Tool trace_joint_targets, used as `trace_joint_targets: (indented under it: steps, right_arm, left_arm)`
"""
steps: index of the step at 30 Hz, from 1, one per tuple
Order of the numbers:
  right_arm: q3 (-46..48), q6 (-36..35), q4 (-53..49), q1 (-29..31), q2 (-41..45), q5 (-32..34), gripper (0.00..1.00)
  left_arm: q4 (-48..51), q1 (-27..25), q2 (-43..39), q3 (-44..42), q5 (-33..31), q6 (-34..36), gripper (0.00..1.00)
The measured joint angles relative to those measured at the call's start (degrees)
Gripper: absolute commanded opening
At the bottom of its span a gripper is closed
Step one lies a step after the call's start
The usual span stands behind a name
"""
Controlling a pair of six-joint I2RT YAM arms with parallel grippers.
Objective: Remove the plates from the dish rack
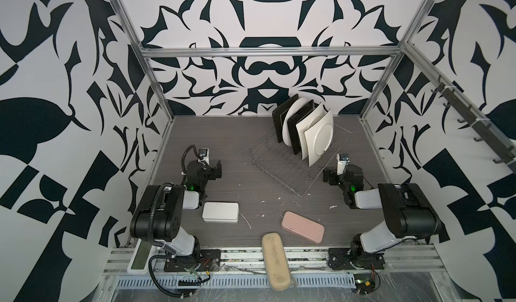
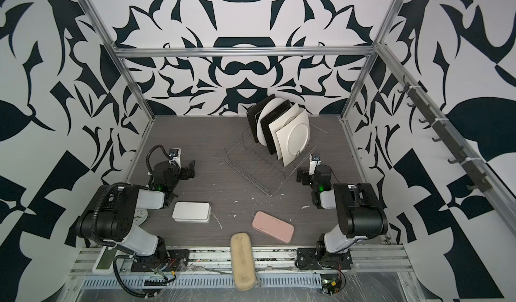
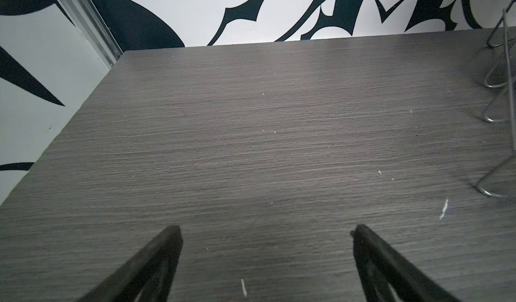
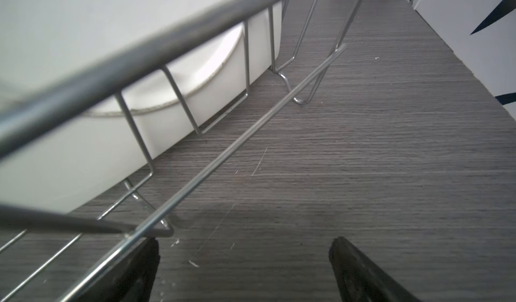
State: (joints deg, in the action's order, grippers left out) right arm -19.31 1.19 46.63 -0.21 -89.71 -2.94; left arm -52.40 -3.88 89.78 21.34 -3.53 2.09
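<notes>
First, both jaws spread and empty, pinch nearest plate [image 1: 318,140] at right jaws' eleven o'clock; lift clear of dish rack [image 1: 276,172].

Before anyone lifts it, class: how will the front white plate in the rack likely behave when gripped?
The front white plate looks glazed, so probably rigid, slippery and breakable. It stands on edge in the wire dish rack, so a push may tip it.

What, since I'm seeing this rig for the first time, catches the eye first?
The bold black-and-white patterned walls grab the eye first. Next come five plates standing on edge at the far end of the wire dish rack, right of centre. The left gripper and right gripper sit either side of it, open and empty.
</notes>
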Motion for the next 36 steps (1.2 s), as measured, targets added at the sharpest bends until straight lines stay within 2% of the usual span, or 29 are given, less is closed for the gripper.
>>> trace_joint_targets:
  steps: [36]
  right_arm:
    - [0.3,-0.6,0.9,0.1,0.0,0.2,0.99]
  left_arm:
    - [0.0,0.2,0.0,0.0,0.8,0.0,0.99]
